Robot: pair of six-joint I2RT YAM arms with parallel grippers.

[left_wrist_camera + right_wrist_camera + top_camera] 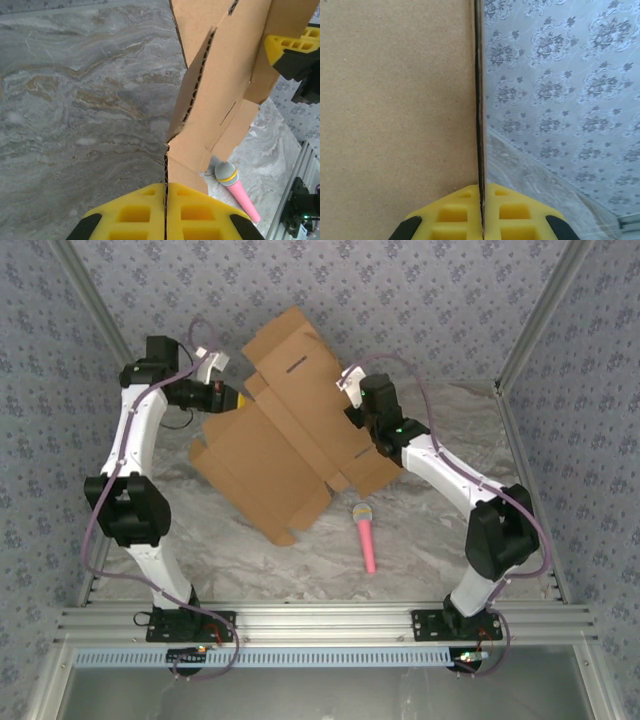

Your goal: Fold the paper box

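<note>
The paper box (290,435) is a flat die-cut sheet of brown cardboard, unfolded, with flaps and slits along its sides; seen from above it lies over the middle of the bench (250,565), turned corner-wise so that one corner points to 12 o'clock and another to 6 o'clock; whether that near corner touches the bench I cannot tell.

The left tool (165,212) is clenched on the sheet's edge, its yellow pads (132,215) pressed flat together with the corrugated edge running straight up between them; from above, this grip sits at about 10 o'clock on the sheet. The right tool (481,215) is likewise clamped on the cardboard, one thin edge caught between its pads; from above it bites at about 3 o'clock, so the two grips face each other across the sheet.

A pink toy microphone (364,537) lies on the bench at 5 o'clock from the sheet's middle, just beside the sheet's lower right edge, its grey head toward the cardboard.

Open marble surface shows at 6 to 8 o'clock, between the sheet and the arm bases; at 12 o'clock the top corner overlaps the patterned wall (420,300); at 3 o'clock the right arm's elbow is near the frame post.
</note>
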